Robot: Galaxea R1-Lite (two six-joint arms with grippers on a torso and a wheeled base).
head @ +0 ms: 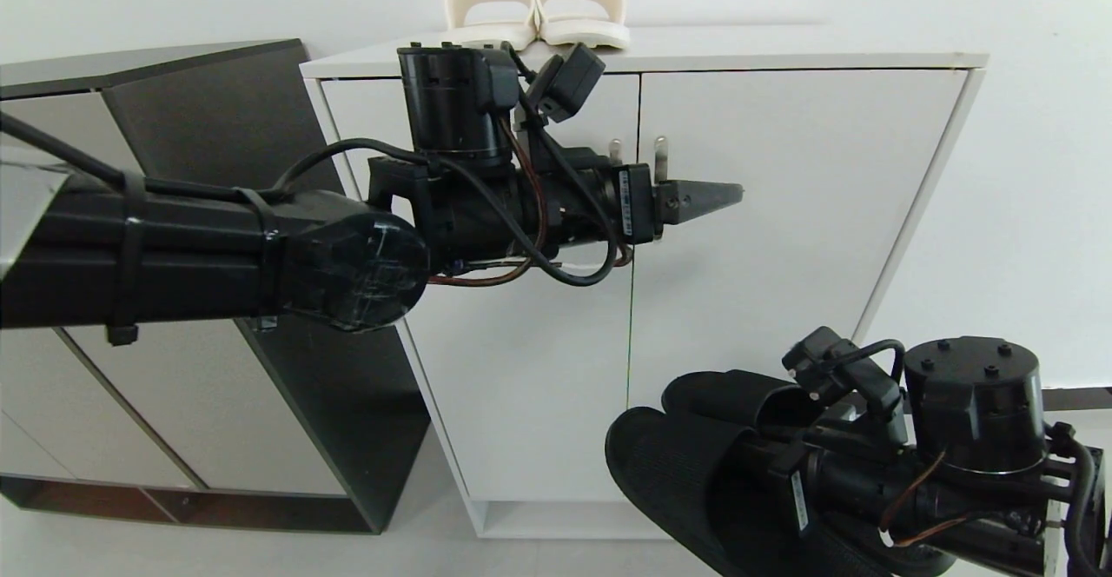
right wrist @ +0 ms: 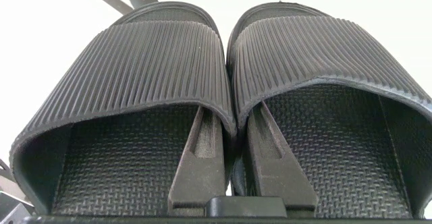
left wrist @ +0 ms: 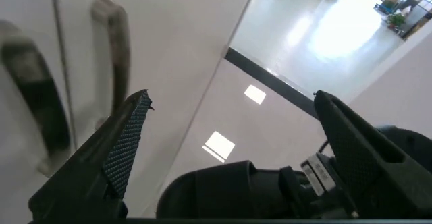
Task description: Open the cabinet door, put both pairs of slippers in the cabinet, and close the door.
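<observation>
The white cabinet (head: pixel 782 212) stands with both doors shut, so its inside is hidden. The pair of white slippers (head: pixel 537 12) sits side by side on its top, toward the back edge, touching each other.

The left claw (head: pixel 705 196) hangs in front of the cabinet's upper part, just past the centre seam and over the right door. Its fingers (left wrist: pixel 118 150) are spread wide with nothing between them, and one lies near the right door's metal handle (left wrist: pixel 113 52) — whether they touch I cannot tell.

The pair of black slippers (head: pixel 695 464) is held in the air low in front of the cabinet's right door. The right claw (right wrist: pixel 231 109) has one finger under each strap — pinching the two inner walls together.

A dark cabinet (head: pixel 217 125) stands against the white cabinet's left side.
</observation>
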